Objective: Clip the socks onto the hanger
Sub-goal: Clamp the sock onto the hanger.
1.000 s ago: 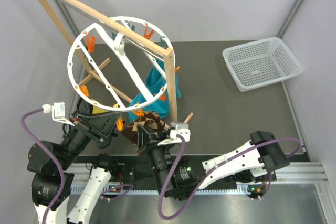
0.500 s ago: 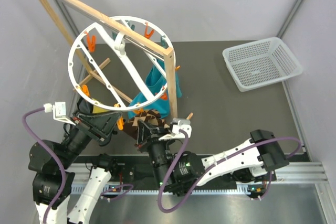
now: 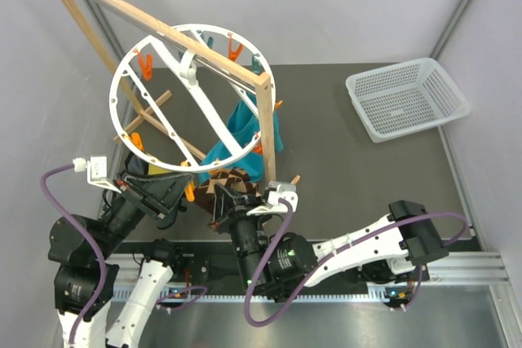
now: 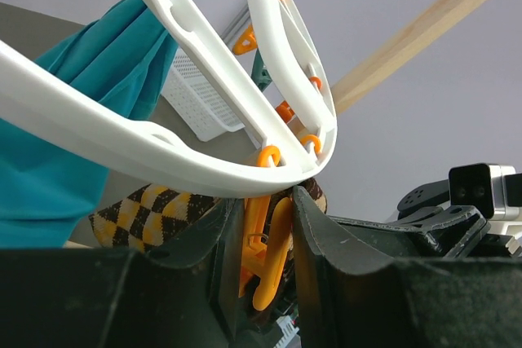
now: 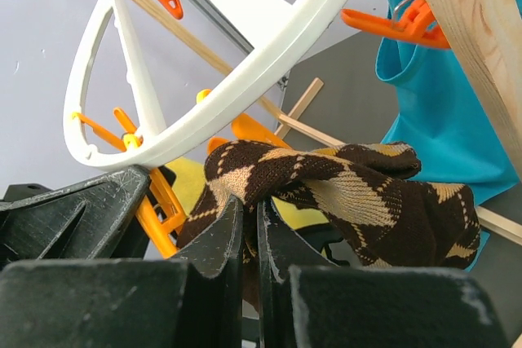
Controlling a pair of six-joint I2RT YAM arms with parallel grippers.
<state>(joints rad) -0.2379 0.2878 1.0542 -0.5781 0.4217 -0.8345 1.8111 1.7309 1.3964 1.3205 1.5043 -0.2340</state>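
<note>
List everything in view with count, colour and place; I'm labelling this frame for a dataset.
hanger: one, white ring, hung on the frame
clips: several, orange, round the hanger's rim
sock: one seen, brown argyle, below the ring's near rim
teal cloth: one, hanging below the ring, beside the frame post
yellow cloth: one, mostly hidden behind the sock
frame: one, wooden, back left
basket: one, white mesh, back right
table: one, dark grey
left gripper: black, shut on a clip
right gripper: black, shut on the sock
</note>
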